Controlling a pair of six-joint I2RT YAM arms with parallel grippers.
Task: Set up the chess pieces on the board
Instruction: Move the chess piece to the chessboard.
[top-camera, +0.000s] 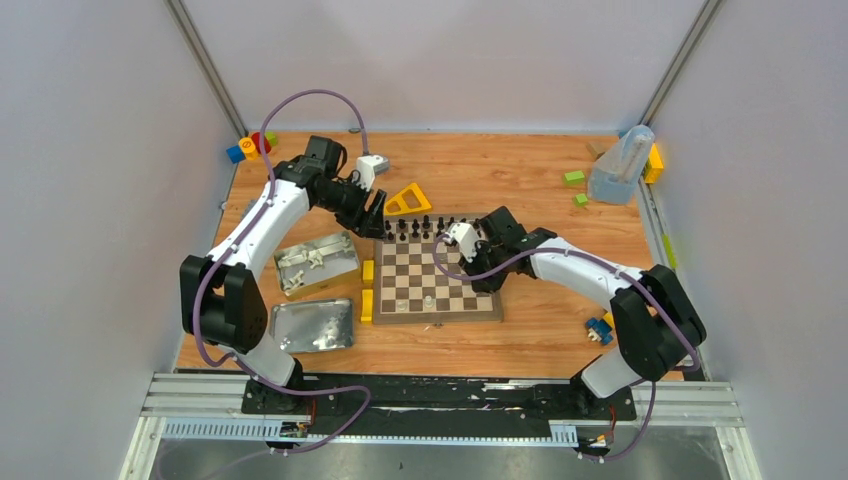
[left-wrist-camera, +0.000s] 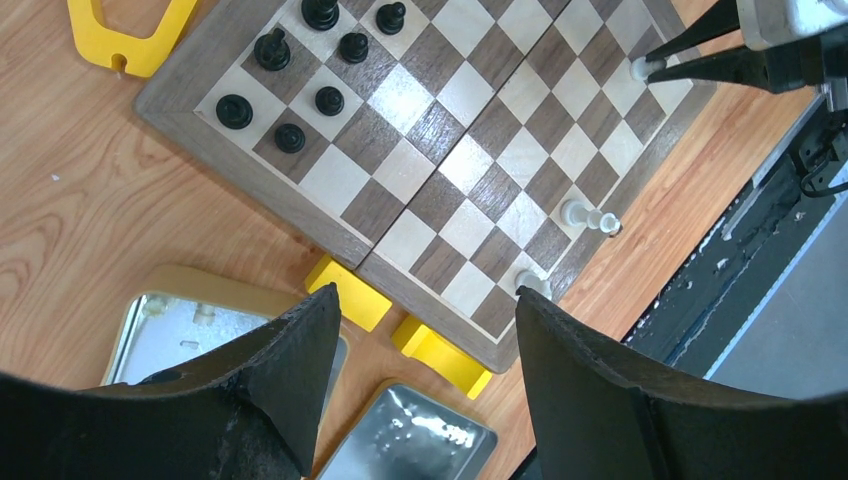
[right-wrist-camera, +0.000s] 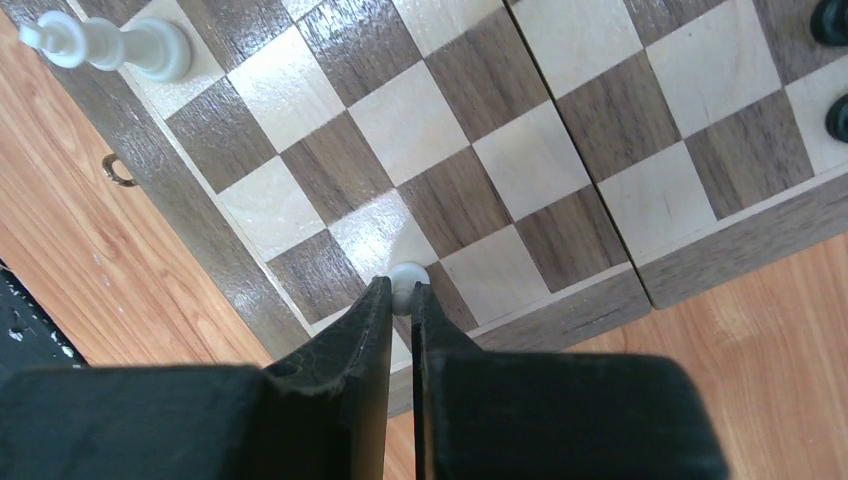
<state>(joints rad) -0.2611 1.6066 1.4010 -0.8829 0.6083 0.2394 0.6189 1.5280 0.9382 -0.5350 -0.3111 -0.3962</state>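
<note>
Setup looks roughly half done: black pieces (left-wrist-camera: 290, 60) stand on the board's (left-wrist-camera: 440, 130) far rows, few white pieces (left-wrist-camera: 533, 283) along its near edge, right fingers (right-wrist-camera: 370, 330) clenched on a white piece (right-wrist-camera: 407, 275) there, left fingers (left-wrist-camera: 290, 370) spread, empty.

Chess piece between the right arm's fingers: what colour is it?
The piece is white, clearest in the right wrist view.
</note>
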